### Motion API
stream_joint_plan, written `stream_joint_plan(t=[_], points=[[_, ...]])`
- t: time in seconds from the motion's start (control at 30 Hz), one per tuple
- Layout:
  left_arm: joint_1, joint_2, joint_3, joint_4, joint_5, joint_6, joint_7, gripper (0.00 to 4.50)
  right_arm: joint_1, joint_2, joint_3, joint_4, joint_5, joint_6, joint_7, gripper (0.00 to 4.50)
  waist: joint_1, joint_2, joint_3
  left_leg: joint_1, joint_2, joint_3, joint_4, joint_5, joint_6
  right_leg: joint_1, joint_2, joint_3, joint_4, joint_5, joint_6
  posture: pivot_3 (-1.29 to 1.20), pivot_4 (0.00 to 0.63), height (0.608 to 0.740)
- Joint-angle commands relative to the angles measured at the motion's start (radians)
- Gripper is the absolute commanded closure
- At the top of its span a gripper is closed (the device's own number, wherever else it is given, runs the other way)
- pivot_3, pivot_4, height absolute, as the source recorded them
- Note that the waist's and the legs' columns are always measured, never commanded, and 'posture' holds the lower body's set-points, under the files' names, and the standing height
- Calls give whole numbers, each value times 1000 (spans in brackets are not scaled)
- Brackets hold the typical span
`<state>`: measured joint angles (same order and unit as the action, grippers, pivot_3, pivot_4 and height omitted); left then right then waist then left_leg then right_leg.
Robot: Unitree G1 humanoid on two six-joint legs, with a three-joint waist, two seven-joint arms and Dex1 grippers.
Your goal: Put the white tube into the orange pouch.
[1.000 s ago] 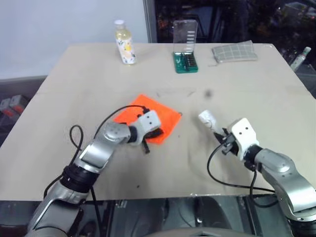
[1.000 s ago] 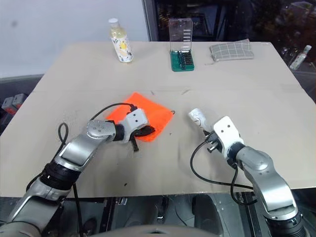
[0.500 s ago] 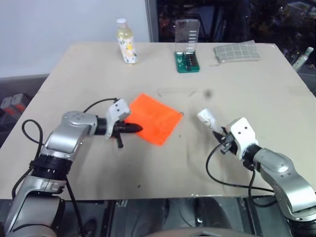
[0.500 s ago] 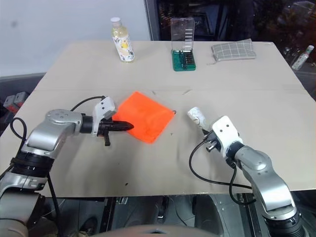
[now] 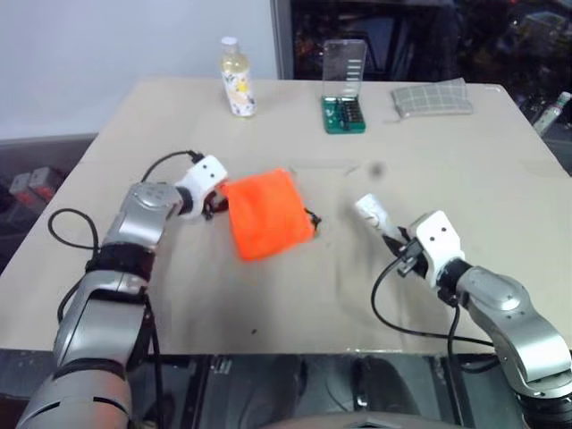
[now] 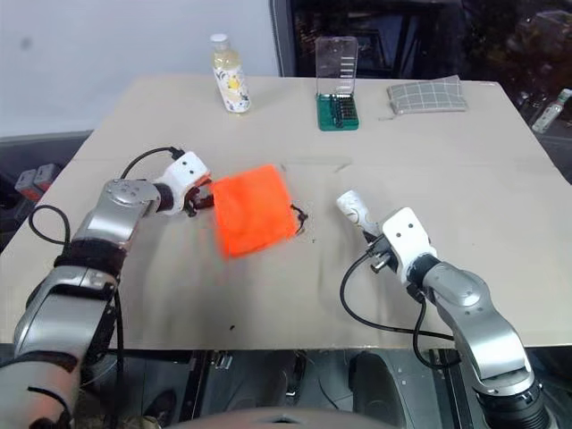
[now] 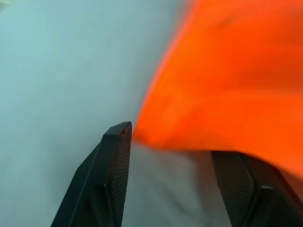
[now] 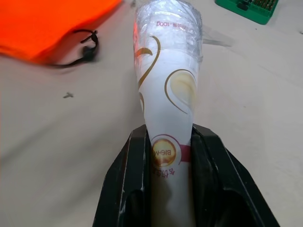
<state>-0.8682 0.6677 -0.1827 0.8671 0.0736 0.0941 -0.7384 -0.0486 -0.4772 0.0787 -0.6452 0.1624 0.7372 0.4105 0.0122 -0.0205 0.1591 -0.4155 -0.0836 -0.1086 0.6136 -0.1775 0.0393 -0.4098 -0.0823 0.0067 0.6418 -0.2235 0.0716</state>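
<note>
Nearest, right gripper point(image 5: 399, 254) clamped on the crimped end of the tube point(image 8: 166, 99), black fingers point(image 8: 128, 189) pressed against both its sides, cap end raised off the table point(image 5: 465, 170) and aimed up and away from the wrist. Just beyond the cap and toward the robot's left, the pouch's point(image 5: 264, 213) black cord point(image 8: 84, 46), lying on the table clear of the tube. Farther across to the robot's left, left gripper point(image 5: 213, 204) at the pouch's far-left corner, jaws parted with a clear gap in the left wrist view, one finger point(image 7: 111, 179) short of the orange corner, the other point(image 7: 246, 189) under the fabric; grip on the cloth not possible to tell. Pouch blurred, flat-looking, between the two grippers and nearer the left one, well apart from the tube. Beyond both grippers, at the table's far edge: a clear bottle point(image 5: 236, 77) with yellowish liquid ahead of the left gripper, a green bit case point(image 5: 343, 107) with its clear lid standing open roughly midway, a grey checked cloth point(image 5: 432, 97) ahead of the right gripper.
</note>
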Motion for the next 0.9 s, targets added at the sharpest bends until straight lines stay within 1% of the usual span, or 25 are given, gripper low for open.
stream_joint_plan(t=[0.03,0.1,0.2,0.27,0.33,0.37,0.43,0.47,0.5,0.53,0.57,0.6,0.67,0.73,0.8,0.83,0.9], points=[[-39,-2,73,51,-81,23,-146,1956,-24,-6,-7,-18,1,-25,6,3575,-3,0,0,0,0,1,1,0,0,0,0,1,0,0,0,0,150,740],[-25,36,99,17,-123,54,-266,1956,-23,-8,-11,-24,4,-22,8,3575,-9,0,0,-3,-1,2,0,0,1,-2,0,2,-1,2,-4,0,150,740],[44,145,154,-143,-250,236,-509,1956,-11,-11,-17,-37,8,-23,11,3575,-34,-1,1,-6,-1,2,0,-1,2,-5,0,3,-1,3,-5,0,150,740],[160,232,183,-370,-349,368,-630,1415,3,-11,-18,-45,14,-30,17,3575,-50,-1,2,-8,-1,3,0,-1,2,-8,1,5,-1,2,-5,0,150,740],[302,313,223,-630,-447,505,-684,619,19,-18,-13,-53,17,-44,30,3575,-55,0,2,-8,-1,3,-1,-2,2,-8,0,6,-2,2,-5,0,150,740],[372,330,259,-741,-470,514,-667,128,25,-20,-12,-56,19,-52,37,3575,-54,1,3,-8,0,4,-1,-3,2,-8,-2,7,-2,2,-5,0,150,740],[495,352,325,-917,-500,509,-638,55,34,-23,-14,-58,22,-62,45,3575,-50,3,4,-6,0,4,-2,-4,3,-7,-5,7,-2,2,-5,0,150,740],[553,358,346,-981,-486,479,-620,55,35,-25,-15,-58,23,-66,47,3575,-46,3,4,-6,0,4,-1,-4,3,-7,-6,7,-2,2,-5,0,150,740],[604,351,360,-1031,-452,411,-587,55,36,-26,-17,-56,23,-69,50,3575,-42,3,4,-5,0,4,-1,-4,3,-6,-6,8,-3,2,-5,0,150,740],[637,331,369,-1082,-437,405,-536,55,33,-26,-18,-52,24,-71,52,3575,-39,3,4,-4,1,3,-1,-6,-1,-5,-6,9,-3,0,-9,0,150,740],[660,309,363,-1122,-402,385,-472,55,29,-25,-19,-48,26,-74,54,3575,-31,3,4,-3,1,4,-2,-7,-1,-4,-6,9,-3,0,-9,0,150,740],[675,295,358,-1148,-383,378,-428,55,27,-25,-20,-45,27,-77,56,3575,-25,3,4,-3,1,4,-1,-7,-1,-4,-6,9,-3,0,-9,0,150,740],[709,242,303,-1205,-270,306,-295,55,17,-25,-16,-37,27,-83,59,3575,-16,3,4,-3,1,3,-1,-7,-1,-3,-7,8,-3,-2,-7,0,150,740],[723,218,272,-1227,-197,285,-212,55,14,-25,-14,-34,26,-86,62,3575,-10,3,4,-2,1,4,-1,-6,-2,-2,-7,8,-3,-2,-6,0,150,740],[793,207,247,-1233,-88,162,-132,55,16,-27,-15,-36,27,-89,68,3575,-7,3,4,-1,1,4,-1,-6,-2,-2,-6,9,-3,-1,-7,0,150,740],[822,203,239,-1235,-56,121,-105,55,17,-29,-14,-37,26,-91,69,3575,-8,3,4,-1,1,4,-1,-6,-2,-2,-5,8,-3,0,-9,0,150,740],[855,189,226,-1223,25,38,-24,55,23,-32,-15,-40,28,-92,71,3575,-8,3,4,-1,1,6,-1,-6,-2,-4,-5,9,-3,1,-8,0,150,740]])
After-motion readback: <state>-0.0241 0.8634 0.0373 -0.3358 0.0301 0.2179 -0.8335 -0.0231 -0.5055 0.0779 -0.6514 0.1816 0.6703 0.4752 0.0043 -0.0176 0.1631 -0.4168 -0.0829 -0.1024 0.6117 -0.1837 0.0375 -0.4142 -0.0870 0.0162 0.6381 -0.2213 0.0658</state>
